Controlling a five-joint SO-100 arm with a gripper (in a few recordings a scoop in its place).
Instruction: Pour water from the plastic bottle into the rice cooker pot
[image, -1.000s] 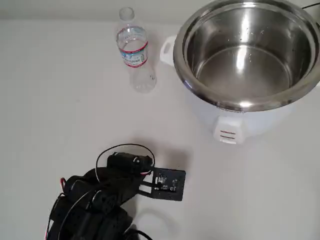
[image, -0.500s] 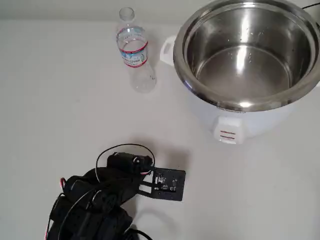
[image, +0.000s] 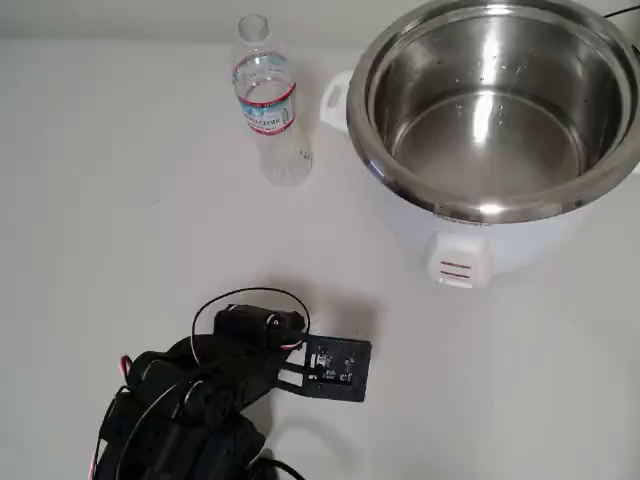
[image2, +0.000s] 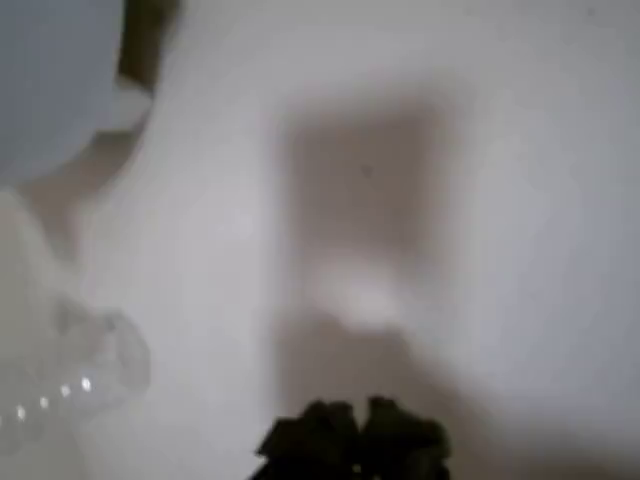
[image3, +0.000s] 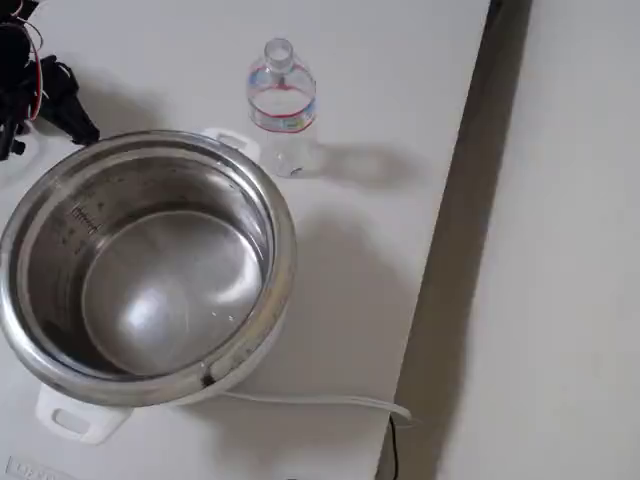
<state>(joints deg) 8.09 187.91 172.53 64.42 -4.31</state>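
None of the pour looks begun: the bottle (image: 268, 98) stands upright on the table (image: 120, 200), just beside the pot (image: 495, 110), untouched. The gripper (image: 330, 368) sits well apart from both; its jaws are together, with nothing between them. Reaching, grasping, lifting and tipping all remain.

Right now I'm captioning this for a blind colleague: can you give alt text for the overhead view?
A clear plastic bottle stands upright and capless on a white table, left of a steel rice cooker pot in its white cooker body. The black robot arm sits folded at the lower left, apart from both.
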